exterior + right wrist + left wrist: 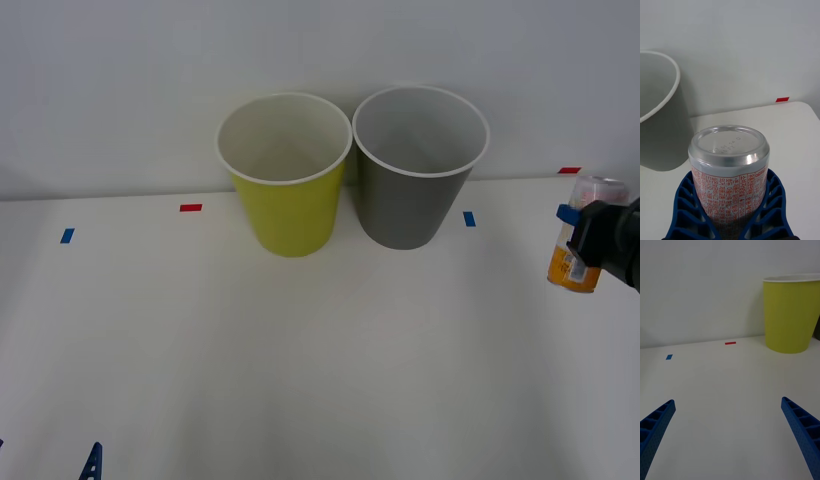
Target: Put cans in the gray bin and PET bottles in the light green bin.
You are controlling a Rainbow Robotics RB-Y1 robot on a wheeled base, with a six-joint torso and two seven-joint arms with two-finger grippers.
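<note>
Right hand (585, 245) at the right edge of the front frame, fingers clamped on the can (580, 235), lifted clear of the surface (320, 370). In the right wrist view the blue fingers (685, 206) hug the can (729, 165) on both sides, its silver end facing the camera, and the gray bin (660, 127) stands at the left of that frame, near but not under the load.

Now the carry. The gray bin (415, 170) sits upper middle-right of the front frame, touching or almost touching the light green bin (288, 175) to its left. My advice: keep the can above that white rim, travel left until it hangs over the pale inside, well away from the shared edge, then let go. Release early and it may clip the rim or fall on the table.

Left hand (730, 435): fingers spread apart, holding nothing, low over bare surface at lower left.

The count: one can, two bins, no bottle visible.
</note>
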